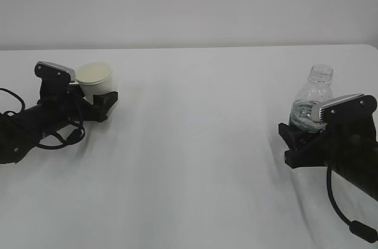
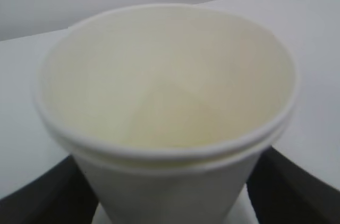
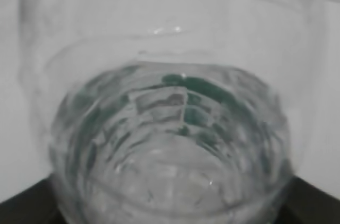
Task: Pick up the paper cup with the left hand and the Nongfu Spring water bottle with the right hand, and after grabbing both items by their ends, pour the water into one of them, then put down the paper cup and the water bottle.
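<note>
Ext. view, left of frame: left hand low on white table, fingers either side of paper cup, pinching its lower body; cup upright, looks empty inside.

Right of frame: right hand clamped round lower Nongfu Spring water bottle; bottle upright, uncapped, water in lower part.

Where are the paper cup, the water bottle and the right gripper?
paper cup [image 1: 94, 74]: exterior view, inner wall below rim.
water bottle [image 1: 321, 74]: exterior view, open neck.
right gripper [image 1: 295, 138]: exterior view, between fingertips, at bottle's base.
</note>
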`<state>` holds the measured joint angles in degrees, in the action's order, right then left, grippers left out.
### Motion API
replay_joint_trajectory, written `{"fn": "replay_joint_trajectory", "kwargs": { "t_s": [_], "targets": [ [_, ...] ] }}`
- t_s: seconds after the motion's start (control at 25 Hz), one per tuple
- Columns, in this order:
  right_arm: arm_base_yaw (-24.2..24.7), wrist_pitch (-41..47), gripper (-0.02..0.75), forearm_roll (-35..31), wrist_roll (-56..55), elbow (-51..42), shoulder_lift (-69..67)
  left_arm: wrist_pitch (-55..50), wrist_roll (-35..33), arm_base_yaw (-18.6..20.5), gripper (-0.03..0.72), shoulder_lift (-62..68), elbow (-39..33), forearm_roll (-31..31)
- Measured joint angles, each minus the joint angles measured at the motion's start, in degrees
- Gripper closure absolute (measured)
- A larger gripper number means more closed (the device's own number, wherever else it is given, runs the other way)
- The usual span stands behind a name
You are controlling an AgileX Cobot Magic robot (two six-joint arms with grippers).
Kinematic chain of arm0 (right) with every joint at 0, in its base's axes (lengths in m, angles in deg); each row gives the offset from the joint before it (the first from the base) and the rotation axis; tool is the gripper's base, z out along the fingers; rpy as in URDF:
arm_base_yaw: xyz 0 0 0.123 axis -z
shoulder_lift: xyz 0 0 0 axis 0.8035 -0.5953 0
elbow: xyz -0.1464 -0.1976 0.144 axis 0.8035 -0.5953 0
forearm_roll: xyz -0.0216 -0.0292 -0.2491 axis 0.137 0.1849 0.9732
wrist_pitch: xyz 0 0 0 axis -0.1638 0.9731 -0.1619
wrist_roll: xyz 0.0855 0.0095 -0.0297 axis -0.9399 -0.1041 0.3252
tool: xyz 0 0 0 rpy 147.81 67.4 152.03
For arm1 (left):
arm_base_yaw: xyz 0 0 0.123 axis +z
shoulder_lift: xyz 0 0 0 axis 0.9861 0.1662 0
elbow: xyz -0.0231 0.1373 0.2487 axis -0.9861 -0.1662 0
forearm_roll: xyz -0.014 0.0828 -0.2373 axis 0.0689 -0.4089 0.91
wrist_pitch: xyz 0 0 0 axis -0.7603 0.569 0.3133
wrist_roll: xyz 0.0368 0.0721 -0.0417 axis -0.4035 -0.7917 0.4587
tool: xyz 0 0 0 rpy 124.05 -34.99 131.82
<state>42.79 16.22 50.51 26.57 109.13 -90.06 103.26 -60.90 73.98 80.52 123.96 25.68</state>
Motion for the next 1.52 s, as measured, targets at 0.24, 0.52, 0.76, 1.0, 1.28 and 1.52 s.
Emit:
{"fn": "replay_joint_trajectory", "kwargs": {
  "t_s": [0.24,0.52,0.76,1.0,1.28,1.52],
  "targets": [
    [0.0,0.0,0.246,0.0,0.0,0.0,0.0,0.49,0.0,-1.48,0.112,0.86,0.42,1.22],
    [0.0,0.0,0.246,0.0,0.0,0.0,0.0,0.76,0.0,-1.48,0.167,0.95,0.42,2.32],
    [0.0,0.0,0.246,0.0,0.0,0.0,0.0,0.76,0.0,-1.48,0.183,0.95,0.42,2.32],
    [0.0,0.0,0.246,0.0,0.0,0.0,0.0,0.34,0.0,-1.48,0.183,-1.81,-1.77,2.32],
    [0.0,0.0,0.246,0.0,0.0,0.0,0.0,3.51,0.0,-1.48,0.183,-4.84,-6.55,1.68],
    [0.0,0.0,0.246,0.0,0.0,0.0,0.0,4.52,0.0,-1.48,0.184,-7.25,-9.87,-1.81]
  ]
}}
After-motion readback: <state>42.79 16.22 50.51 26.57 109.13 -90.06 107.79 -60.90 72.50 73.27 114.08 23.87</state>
